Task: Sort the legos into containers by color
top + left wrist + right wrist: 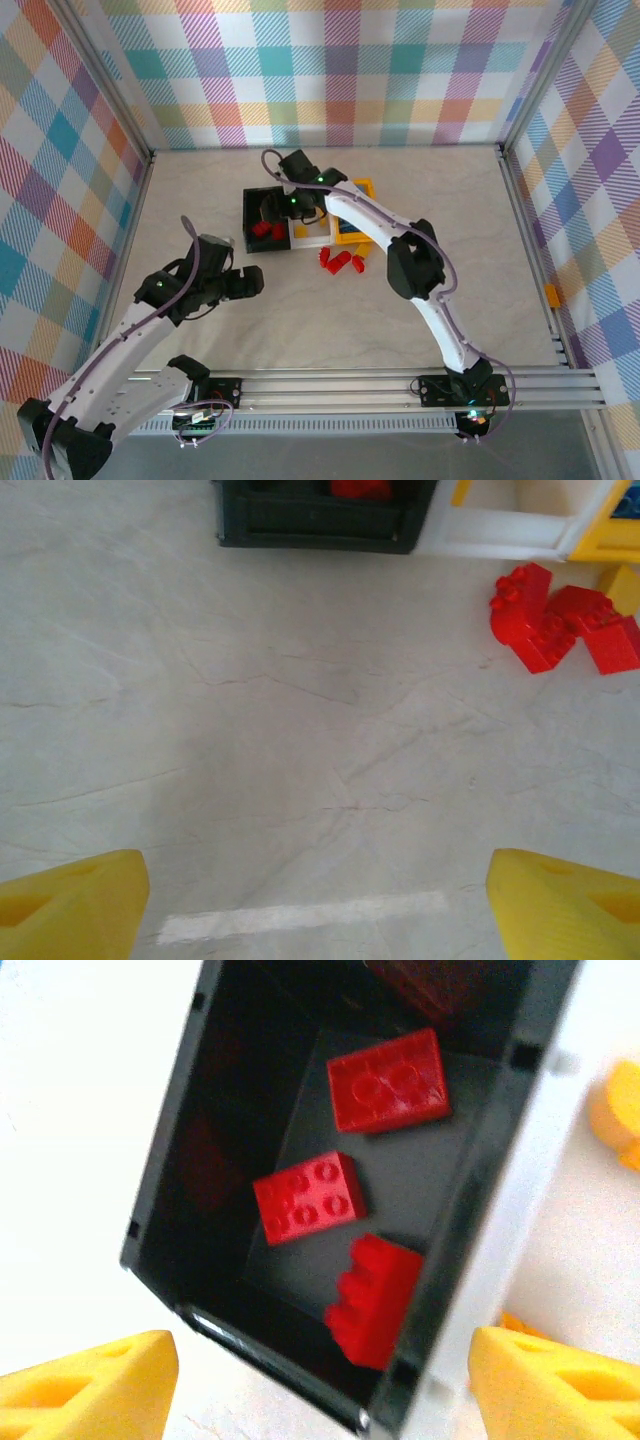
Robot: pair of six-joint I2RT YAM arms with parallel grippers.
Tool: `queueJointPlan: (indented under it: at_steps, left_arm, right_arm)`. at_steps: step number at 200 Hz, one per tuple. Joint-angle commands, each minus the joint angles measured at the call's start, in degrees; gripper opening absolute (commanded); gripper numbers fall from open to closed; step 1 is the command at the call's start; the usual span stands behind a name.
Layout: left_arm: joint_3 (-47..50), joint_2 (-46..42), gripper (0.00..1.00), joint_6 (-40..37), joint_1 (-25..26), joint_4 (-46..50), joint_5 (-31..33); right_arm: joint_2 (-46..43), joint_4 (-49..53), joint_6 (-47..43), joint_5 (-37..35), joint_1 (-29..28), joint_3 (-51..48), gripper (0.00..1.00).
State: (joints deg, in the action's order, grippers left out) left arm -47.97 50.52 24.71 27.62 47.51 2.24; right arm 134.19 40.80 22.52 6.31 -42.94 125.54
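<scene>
red legos (340, 262) loose on table (200, 200), row lying left-right just before white bin (310, 245); black bin (248, 220) to its left, yellow bin (366, 188) to its right. we judge both grippers about equally near.

left wrist: left gripper (318, 880) spread wide, empty; three loose reds ahead-right, one yellow brick (622, 585) just beside.

right wrist: right gripper (322, 1360) spread, empty, above black bin; three red bricks (308, 1198) inside, perhaps fourth in shadow.

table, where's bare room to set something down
Bare: the wide strip between the black bin and the left wall, and the right side past the yellow bin. Crowded: just in front of the bins, where red legos lie.
</scene>
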Motion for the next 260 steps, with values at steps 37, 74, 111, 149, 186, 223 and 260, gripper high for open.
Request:
queueJointPlan:
  at_steps: [37, 74, 111, 149, 186, 223, 260]
  left_arm:
    - [1.76, 8.66, 0.87, -0.10, 6.90, -11.09, -5.56]
    - [1.19, 17.45, 0.87, 0.59, 8.20, -20.12, -8.45]
    - [-0.64, 21.92, 0.86, 0.60, 8.83, -21.27, -9.45]
    - [-0.10, 20.46, 0.87, 0.21, 8.77, -19.34, -7.70]
    - [-0.07, 20.85, 0.87, 0.03, 8.75, -18.69, -7.01]
    - [-0.08, 21.11, 0.87, -0.10, 8.76, -18.29, -6.64]
    - [-0.05, 21.74, 0.87, -0.11, 8.68, -18.15, -5.89]
  right_arm:
    - [-31.52, -3.14, -5.05, -9.30, 1.21, -40.65, 0.76]
    - [-35.47, -2.53, -7.00, -11.03, 2.98, -53.36, 0.76]
    - [-32.17, -5.03, -8.84, -12.09, 5.24, -55.08, 0.73]
    - [-28.07, -7.41, -10.42, -11.98, 6.79, -53.96, 0.70]
    - [-24.30, -8.29, -11.70, -11.75, 7.43, -51.44, 0.58]
    - [-23.69, -8.28, -11.89, -11.31, 7.60, -50.97, 0.36]
    - [-27.79, -7.93, -10.64, -9.86, 7.52, -54.15, 0.21]
